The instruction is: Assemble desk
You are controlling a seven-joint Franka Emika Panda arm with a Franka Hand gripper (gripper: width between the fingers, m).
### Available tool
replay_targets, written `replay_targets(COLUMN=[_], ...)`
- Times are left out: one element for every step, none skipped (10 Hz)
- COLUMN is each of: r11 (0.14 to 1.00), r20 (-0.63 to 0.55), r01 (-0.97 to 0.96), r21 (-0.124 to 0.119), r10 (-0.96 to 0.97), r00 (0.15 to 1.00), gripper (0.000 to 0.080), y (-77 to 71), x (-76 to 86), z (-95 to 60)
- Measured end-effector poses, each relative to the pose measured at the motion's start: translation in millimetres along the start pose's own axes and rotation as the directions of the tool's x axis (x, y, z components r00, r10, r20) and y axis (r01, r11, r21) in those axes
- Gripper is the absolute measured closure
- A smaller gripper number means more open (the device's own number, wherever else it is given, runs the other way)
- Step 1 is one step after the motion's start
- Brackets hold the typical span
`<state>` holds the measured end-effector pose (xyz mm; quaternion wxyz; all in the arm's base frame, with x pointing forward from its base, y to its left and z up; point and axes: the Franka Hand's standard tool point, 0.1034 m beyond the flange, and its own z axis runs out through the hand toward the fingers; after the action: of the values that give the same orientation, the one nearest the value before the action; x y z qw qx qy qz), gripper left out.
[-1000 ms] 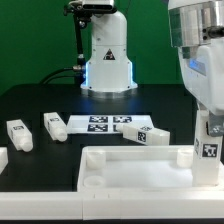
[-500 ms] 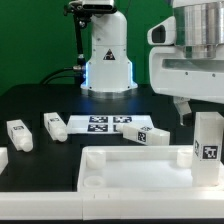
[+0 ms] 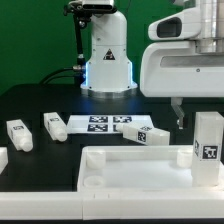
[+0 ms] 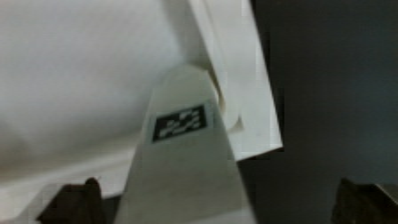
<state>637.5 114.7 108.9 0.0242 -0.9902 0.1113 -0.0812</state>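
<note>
Black counter, green backdrop behind; desk panel cut off at the bottom edge; upright leg at far right; jaws, blurred, seemingly spread wide, clear of it.

I've released the leg: gripper jaws have spread wide off its sides. The leg now stands free and uncovered on the desk panel corner.

The arm is holding its gripper pointing straight down, jaws standing wide apart and fingertips clasping nothing between them.
</note>
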Motion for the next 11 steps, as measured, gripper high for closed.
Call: replay_targets(r11=[0.999, 0.999, 0.996, 0.988, 0.966, 0.933, 0.876, 0.745, 0.689, 0.649, 0.611], r20=[0.006, 0.006, 0.006, 0.006, 0.005, 0.004, 0.003, 0.007, 0.008, 0.01, 0.009], r01=[-0.045, -0.053, -0.094, -0.153, -0.259, -0.36, -0.482, -0.667, -0.725, -0.761, -0.792], r21=[-0.003, -0.002, -0.002, -0.004, -0.005, -0.007, -0.01, -0.013, -0.013, -0.012, -0.012], r10=[0.045, 0.053, 0.094, 0.153, 0.259, 0.36, 0.482, 0.667, 0.725, 0.761, 0.792], r00=[0.999, 0.999, 0.996, 0.988, 0.966, 0.933, 0.876, 0.745, 0.689, 0.649, 0.611], gripper=[0.0163, 0.0163, 0.033, 0.0511, 0.0512, 0.0512, 0.0512, 0.0512, 0.0512, 0.0512, 0.0512], y=[-0.7, -0.6, -0.6, -0.3, 1.8, 2.6, 3.0, 3.3, 4.2, 4.0, 4.2], x=[-1.3, -1.3, -1.4, -1.5, -0.8, -0.6, -0.8, -2.3, -1.5, -1.7, -1.6], z=[0.3, 0.5, 0.6, 0.9, 1.2, 1.3, 1.2, 0.7, 0.5, 0.5, 0.4])
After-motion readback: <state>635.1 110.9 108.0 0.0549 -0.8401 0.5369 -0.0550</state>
